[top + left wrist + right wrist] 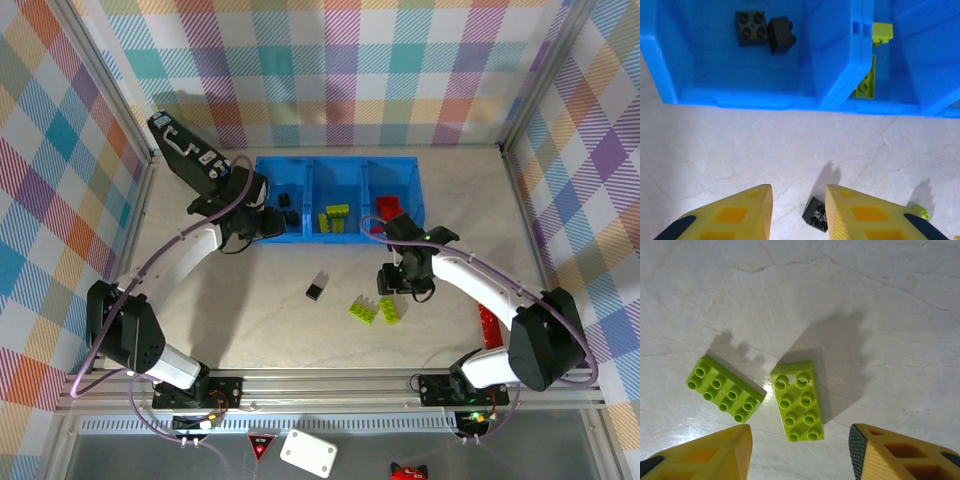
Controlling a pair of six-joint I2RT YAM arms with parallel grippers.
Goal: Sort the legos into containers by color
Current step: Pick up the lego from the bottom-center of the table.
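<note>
Legos first: a lime yellow-green eight-stud plastic brick lies flat on the pale marbled table, squarely in the gap between the right gripper's yellow fingers. They're spread wide and touch nothing. A second lime eight-stud brick sits just ahead of the finger on the view's left, its corner almost meeting the first. That's the danger! If the gripper comes down from here, that finger may clip the neighbour and shove it, or pinch both bricks together. The target also lies a little skewed to the finger line, so a squeeze could twist it loose.

Now the left gripper: its fingers are apart and empty. Ahead of the fingertips is the bright blue three-compartment plastic tray, with a pair of black bricks in one bin and lime pieces in the next. A small black studded brick peeks out beside the inner edge of one finger. From above, though, it lies on open table, well apart from that gripper, so the closeness is likely misleading.

Some things are hard to read:
- The finger covers part of the black brick.
- A lime speck outside that finger is cut off.
- The tray's third bin runs off the frame.
- From above, the right arm partly masks a red brick in the end bin.
</note>
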